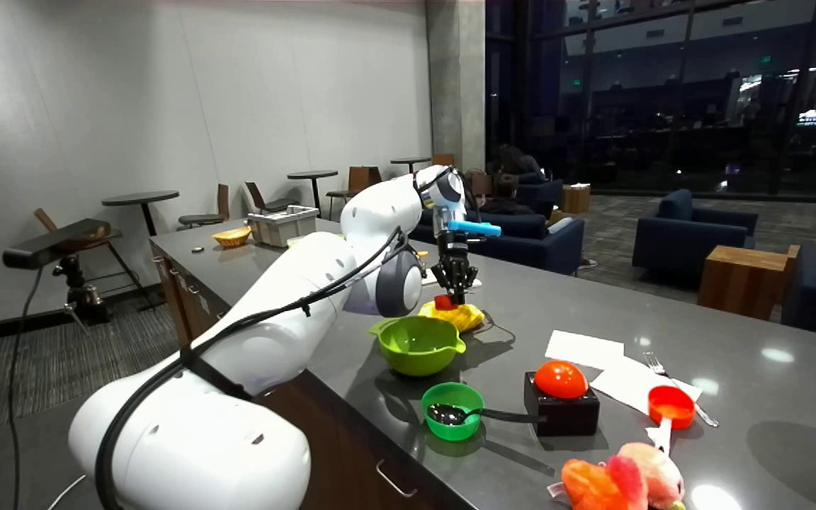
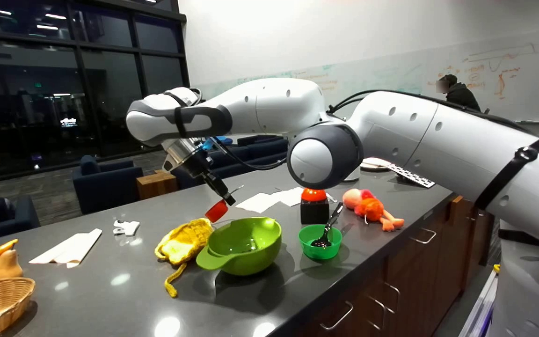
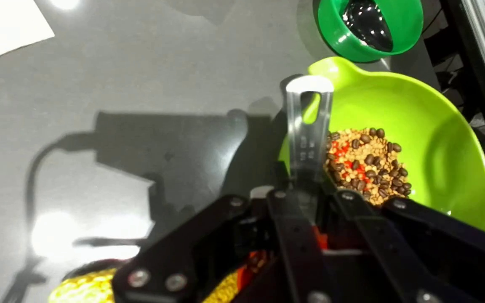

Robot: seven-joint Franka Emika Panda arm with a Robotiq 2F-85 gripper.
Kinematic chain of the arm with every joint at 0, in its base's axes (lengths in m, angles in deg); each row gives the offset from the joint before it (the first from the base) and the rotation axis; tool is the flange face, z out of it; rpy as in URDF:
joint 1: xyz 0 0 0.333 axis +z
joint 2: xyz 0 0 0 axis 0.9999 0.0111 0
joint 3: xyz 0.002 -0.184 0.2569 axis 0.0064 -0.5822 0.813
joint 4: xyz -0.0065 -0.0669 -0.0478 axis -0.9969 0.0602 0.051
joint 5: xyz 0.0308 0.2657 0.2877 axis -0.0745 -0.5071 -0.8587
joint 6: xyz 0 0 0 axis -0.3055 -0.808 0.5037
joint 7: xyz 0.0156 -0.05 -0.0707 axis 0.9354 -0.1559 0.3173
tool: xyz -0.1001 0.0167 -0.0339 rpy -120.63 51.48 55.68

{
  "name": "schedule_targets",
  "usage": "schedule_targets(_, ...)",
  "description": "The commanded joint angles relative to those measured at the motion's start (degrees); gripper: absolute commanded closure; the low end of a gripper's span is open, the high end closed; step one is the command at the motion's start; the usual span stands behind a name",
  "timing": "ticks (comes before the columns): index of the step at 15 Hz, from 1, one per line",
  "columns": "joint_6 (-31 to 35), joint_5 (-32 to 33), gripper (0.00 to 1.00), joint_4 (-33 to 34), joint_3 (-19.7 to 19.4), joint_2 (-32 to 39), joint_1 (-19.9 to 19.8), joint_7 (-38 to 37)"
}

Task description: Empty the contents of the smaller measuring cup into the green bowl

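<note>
The smaller measuring cup [image 1: 445, 302] is red with a clear greyish handle [image 3: 310, 126]. My gripper [image 1: 456, 290] is shut on the handle, which sticks out past the fingertips [image 3: 303, 183] in the wrist view. In an exterior view the cup [image 2: 216, 211] hangs tilted below the fingers [image 2: 226, 199]. Some brown pieces show in the cup in the wrist view; fingers hide most of it. The green bowl [image 1: 415, 365] stands beside the cup; it also shows in an exterior view [image 2: 251, 267]. In the wrist view the bowl [image 3: 415, 101] holds dark beans, tan grains and red bits.
A yellow plush [image 2: 187, 238] lies below the cup, beside the bowl. A dark-green tub [image 1: 452, 418] with a black spoon stands near the bowl. A black box with an orange dome [image 1: 562, 404], a bigger red cup [image 1: 671, 404] and a plush toy [image 2: 370, 206] are beyond.
</note>
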Motion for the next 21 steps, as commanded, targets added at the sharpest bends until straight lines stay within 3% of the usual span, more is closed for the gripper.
schedule_targets(1, 4.8, -1.5, 0.96, -1.2, -1.3, -1.0, -0.7, -1.9)
schedule_targets(21, 30.1, -6.9, 0.96, 0.8, -1.6, 7.4, -11.4, -1.0)
